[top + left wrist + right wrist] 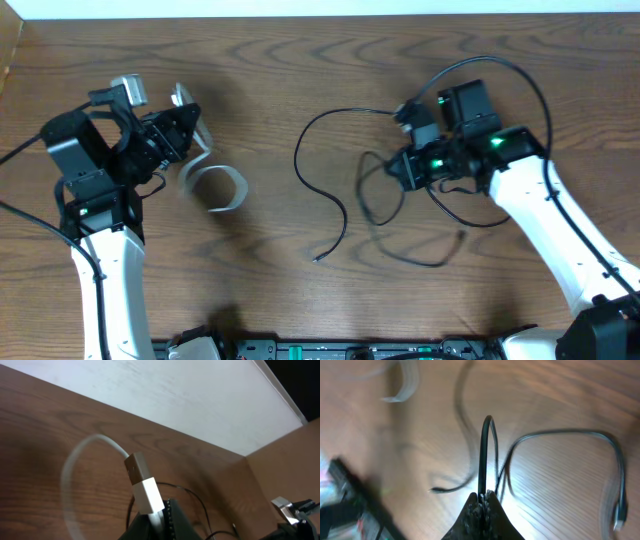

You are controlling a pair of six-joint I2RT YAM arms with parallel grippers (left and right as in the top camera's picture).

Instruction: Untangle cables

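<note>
At the left side of the table (300, 60), left gripper (190, 128) is clamped on the white cable (218, 186) just behind its plug; left wrist view shows the white plug body with its metal tip sticking up out of the fingers (172, 515), cord arcing away in a blurred loop over the wood

Overhead, that white cable curls in one small loop right beside the left gripper

Right gripper (402, 170) is pinched tight on the black cable (344, 215); right wrist view has the cord (482, 460) rising straight out of the closed fingertips (490, 502) and bending over

Rest of the black cable sprawls in loose open curves mid-table, one free end lying toward the front edge

White and black cables lie apart, not touching
</note>
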